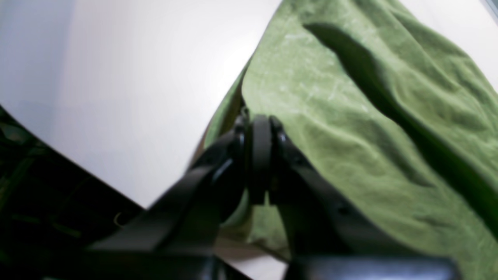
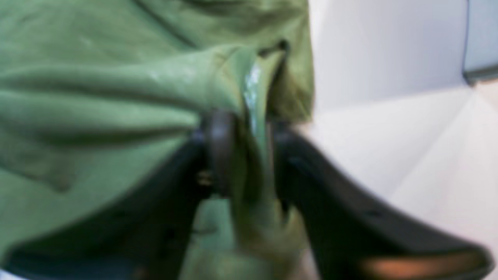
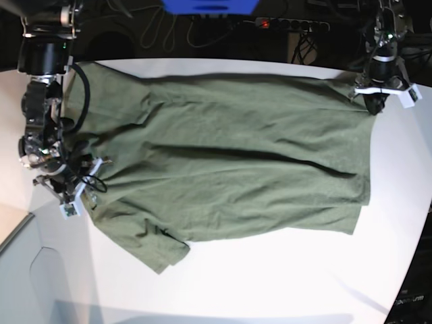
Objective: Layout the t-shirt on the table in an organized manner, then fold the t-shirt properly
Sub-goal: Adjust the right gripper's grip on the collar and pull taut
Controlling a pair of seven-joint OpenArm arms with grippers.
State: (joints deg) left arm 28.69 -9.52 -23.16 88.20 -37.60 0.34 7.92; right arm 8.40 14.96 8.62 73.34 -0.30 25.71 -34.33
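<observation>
The t-shirt (image 3: 229, 155) lies spread across the middle of the table (image 3: 283, 270) in the base view, its body running from the upper left of the frame to the right side, with one sleeve reaching down toward the lower left and wrinkles running through the cloth. The left gripper (image 3: 373, 101) sits at the upper right of that view, right at the shirt's far corner. In the left wrist view this gripper (image 1: 260, 128) has its jaws pressed together in the centre of the frame, with the green cloth (image 1: 350, 116) bunched at and behind the fingertips and filling the right half, while the bare white table (image 1: 128, 97) fills the left half; the jaws are closed on the shirt's edge. The right gripper (image 3: 84, 177) stands at the left edge of the base view, against the shirt's left side. In the right wrist view, which is blurred, a fold of the shirt (image 2: 97, 85) passes straight between the two dark fingers (image 2: 220, 151) of this gripper (image 2: 249, 147), one finger on each side of the cloth with the fabric filling the gap, as the jaws open around the fold. The rest of the shirt fills the left and top of that view, and the white table (image 2: 408, 147) shows on the right.
</observation>
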